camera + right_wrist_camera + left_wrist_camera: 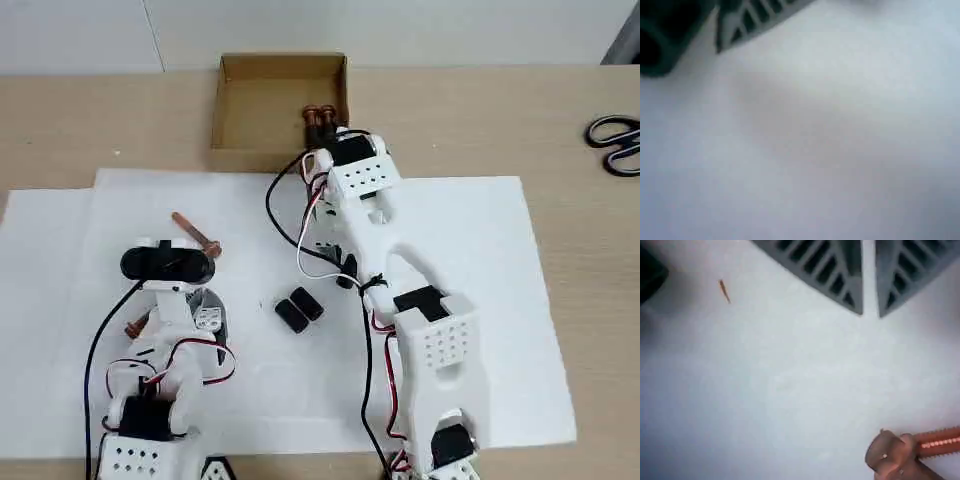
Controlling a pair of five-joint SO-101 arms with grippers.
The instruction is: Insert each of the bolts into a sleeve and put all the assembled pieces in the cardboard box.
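One copper bolt (195,233) lies on the white paper just beyond my left arm. A second bolt (140,322) lies beside that arm, and its head (895,456) is close in the left wrist view. My left gripper (870,295) hovers low over bare paper, shut to a slim gap with nothing in it. Two black sleeves (298,308) lie side by side mid-paper. My right gripper (338,262) hangs low just beyond them, with one sleeve (660,40) beside it. The cardboard box (230,100) stands at the back, with copper pieces (320,116) in its right corner.
The white paper sheet (480,250) covers most of the wooden table. Scissors (615,143) lie at the far right edge. The right arm folds over from the front right towards the box, with loose cables (290,225) hanging beside it.
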